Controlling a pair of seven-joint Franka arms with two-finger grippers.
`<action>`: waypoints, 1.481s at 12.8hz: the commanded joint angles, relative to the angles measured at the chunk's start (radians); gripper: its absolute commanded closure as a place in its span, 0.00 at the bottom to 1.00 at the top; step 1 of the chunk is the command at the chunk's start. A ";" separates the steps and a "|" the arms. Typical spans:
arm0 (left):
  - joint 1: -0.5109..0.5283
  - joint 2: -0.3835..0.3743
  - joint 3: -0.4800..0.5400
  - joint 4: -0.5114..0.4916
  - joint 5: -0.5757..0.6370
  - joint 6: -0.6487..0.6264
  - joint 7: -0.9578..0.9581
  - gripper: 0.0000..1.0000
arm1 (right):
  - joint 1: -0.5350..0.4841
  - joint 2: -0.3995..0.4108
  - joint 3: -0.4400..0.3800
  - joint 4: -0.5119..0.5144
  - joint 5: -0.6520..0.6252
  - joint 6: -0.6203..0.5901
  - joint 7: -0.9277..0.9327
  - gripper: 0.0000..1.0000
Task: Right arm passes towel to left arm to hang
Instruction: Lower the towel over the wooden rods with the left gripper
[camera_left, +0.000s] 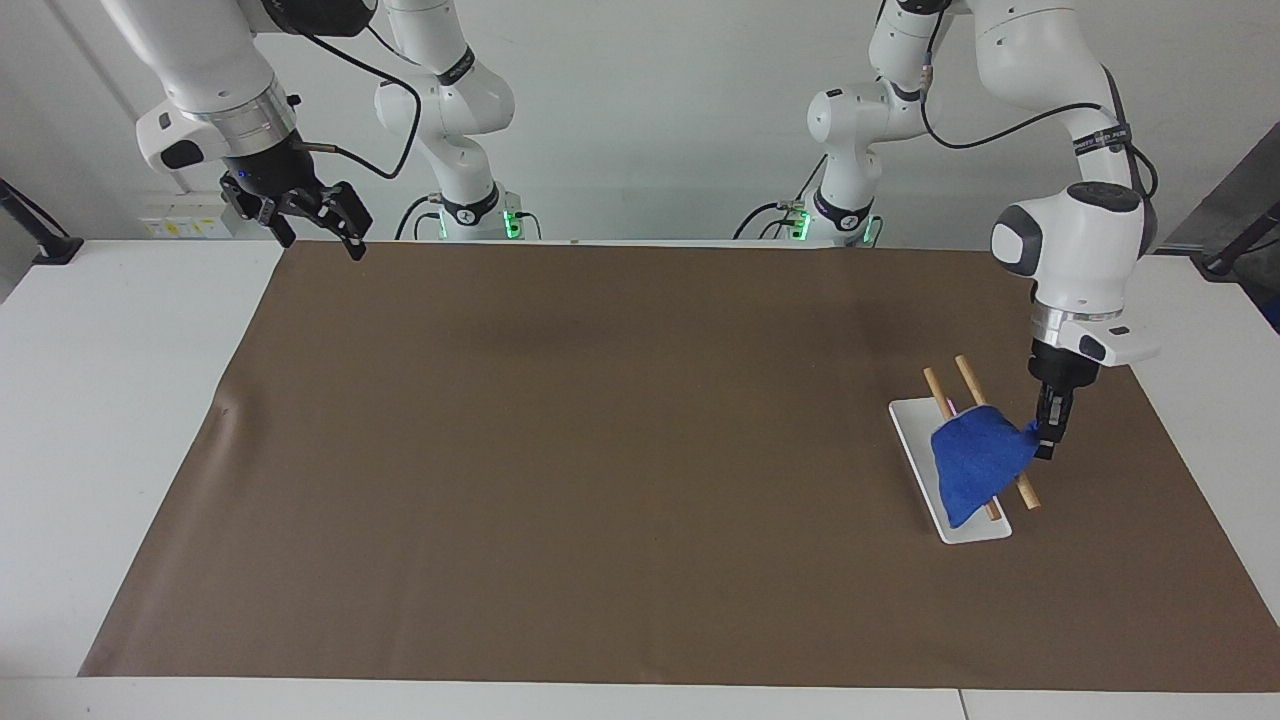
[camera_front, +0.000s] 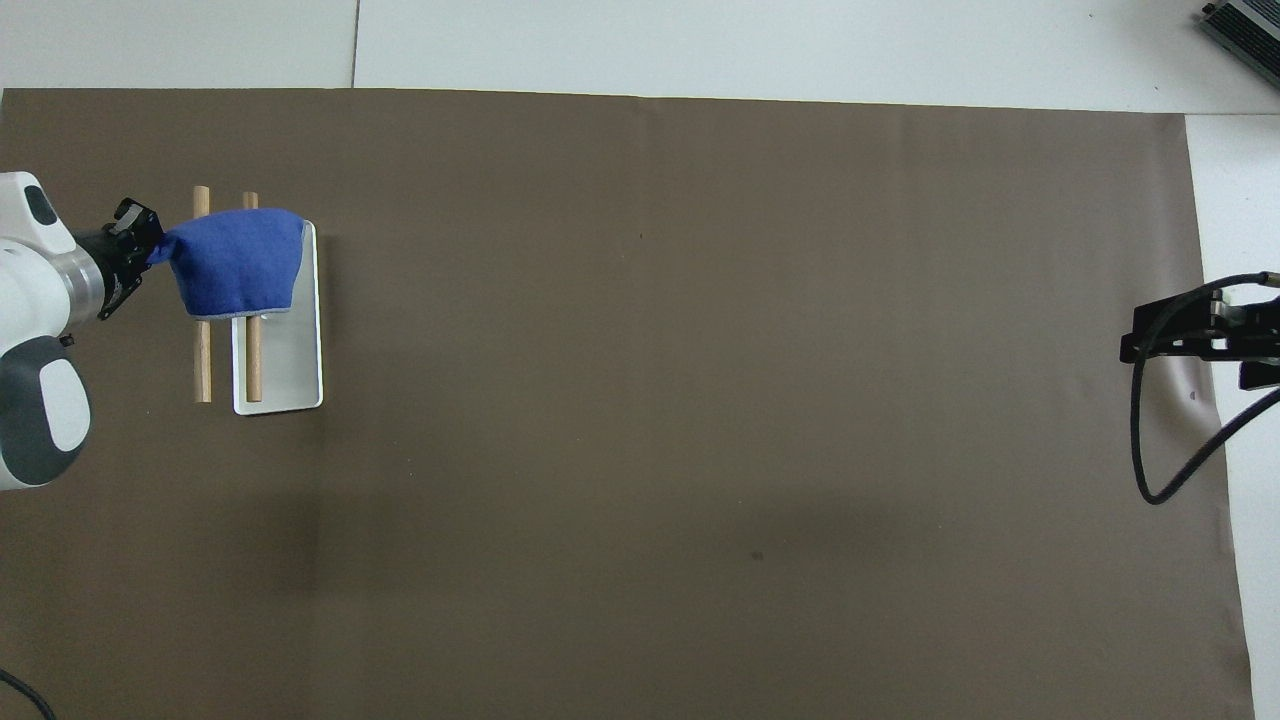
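Gripping one corner of the towel (camera_left: 975, 455), the left gripper (camera_left: 1043, 440) sits at the right of the facing view, fingers clamped on the cloth. The towel drapes over both rods (camera_left: 945, 395) of the rack, above its white base (camera_left: 915, 440), at the left edge of the overhead view (camera_front: 235, 260). The rods' ends project from under the cloth on both sides. The right gripper (camera_left: 310, 225) hangs with fingers apart, holding nothing, at the upper left of the facing view, over the edge of the brown mat (camera_left: 600, 450); this arm waits.
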 joint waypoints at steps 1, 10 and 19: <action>0.008 0.001 0.011 -0.011 0.012 0.028 0.052 1.00 | 0.002 -0.024 0.006 -0.014 -0.005 -0.013 -0.046 0.00; 0.024 0.083 0.015 0.000 0.014 0.061 0.128 1.00 | 0.002 -0.033 0.012 -0.025 -0.003 -0.010 -0.054 0.00; 0.033 0.125 0.015 0.142 0.008 -0.023 0.126 0.00 | -0.001 -0.042 0.009 -0.026 -0.003 -0.008 -0.108 0.00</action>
